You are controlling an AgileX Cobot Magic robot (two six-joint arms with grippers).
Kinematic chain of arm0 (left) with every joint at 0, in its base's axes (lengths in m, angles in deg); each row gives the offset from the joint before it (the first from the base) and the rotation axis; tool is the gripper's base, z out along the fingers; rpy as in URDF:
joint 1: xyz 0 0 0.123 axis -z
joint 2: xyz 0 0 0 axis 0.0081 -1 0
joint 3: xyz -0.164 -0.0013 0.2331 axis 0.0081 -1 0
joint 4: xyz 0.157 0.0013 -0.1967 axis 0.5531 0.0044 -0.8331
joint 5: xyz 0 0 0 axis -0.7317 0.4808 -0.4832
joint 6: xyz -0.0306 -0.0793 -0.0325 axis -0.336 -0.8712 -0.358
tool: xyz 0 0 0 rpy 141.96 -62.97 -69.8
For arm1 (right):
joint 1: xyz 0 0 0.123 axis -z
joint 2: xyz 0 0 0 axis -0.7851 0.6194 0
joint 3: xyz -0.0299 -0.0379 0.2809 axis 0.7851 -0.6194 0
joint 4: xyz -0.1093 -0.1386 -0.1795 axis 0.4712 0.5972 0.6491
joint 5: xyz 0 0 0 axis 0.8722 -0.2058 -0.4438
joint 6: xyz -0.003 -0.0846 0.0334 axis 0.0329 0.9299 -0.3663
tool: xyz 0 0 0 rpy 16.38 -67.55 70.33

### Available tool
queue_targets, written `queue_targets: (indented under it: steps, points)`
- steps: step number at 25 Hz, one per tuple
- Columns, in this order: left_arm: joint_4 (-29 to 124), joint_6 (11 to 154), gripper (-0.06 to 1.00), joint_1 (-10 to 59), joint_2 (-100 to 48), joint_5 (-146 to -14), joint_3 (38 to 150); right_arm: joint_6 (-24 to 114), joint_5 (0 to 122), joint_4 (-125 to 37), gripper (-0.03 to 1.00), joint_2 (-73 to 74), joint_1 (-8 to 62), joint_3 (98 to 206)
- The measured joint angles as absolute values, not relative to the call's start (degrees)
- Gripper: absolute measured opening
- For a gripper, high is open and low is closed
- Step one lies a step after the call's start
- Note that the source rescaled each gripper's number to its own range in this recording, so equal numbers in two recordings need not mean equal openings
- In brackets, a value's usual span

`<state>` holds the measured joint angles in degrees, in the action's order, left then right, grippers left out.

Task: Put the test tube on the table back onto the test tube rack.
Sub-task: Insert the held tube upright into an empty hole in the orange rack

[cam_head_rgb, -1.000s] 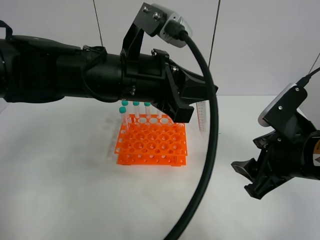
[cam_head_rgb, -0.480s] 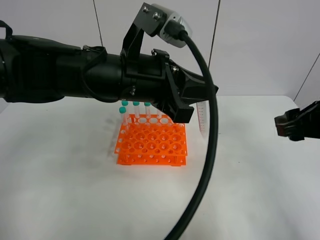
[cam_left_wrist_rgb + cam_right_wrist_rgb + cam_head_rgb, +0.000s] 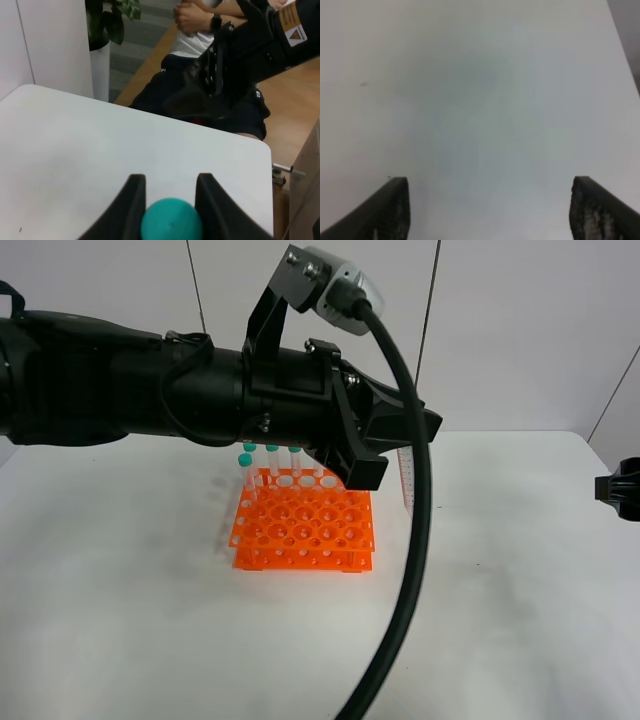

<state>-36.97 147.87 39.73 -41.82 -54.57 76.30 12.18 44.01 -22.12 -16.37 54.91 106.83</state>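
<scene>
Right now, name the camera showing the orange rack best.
Exterior high: the test tube rack shows nearly whole on the table, tubes in its back row. Left wrist shows none of it, only the test tube held in the left gripper. Right wrist shows only table.

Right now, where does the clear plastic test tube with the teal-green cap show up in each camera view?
Exterior high: the clear plastic test tube hangs just right of the bright orange plastic rack.
Left wrist: only its teal-green cap, between the black fingers.
Right wrist: not in it.
Shared landmark: the plain white table.
</scene>
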Motion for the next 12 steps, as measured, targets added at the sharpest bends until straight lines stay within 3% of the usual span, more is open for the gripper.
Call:
queue_targets:
  steps: [12]
  points:
    - [-34.4, 147.9, 0.00, 39.7, -41.8, -54.5, 76.3, 23.9, 16.3, -36.4, 0.90, -16.4, 54.9, 106.9]
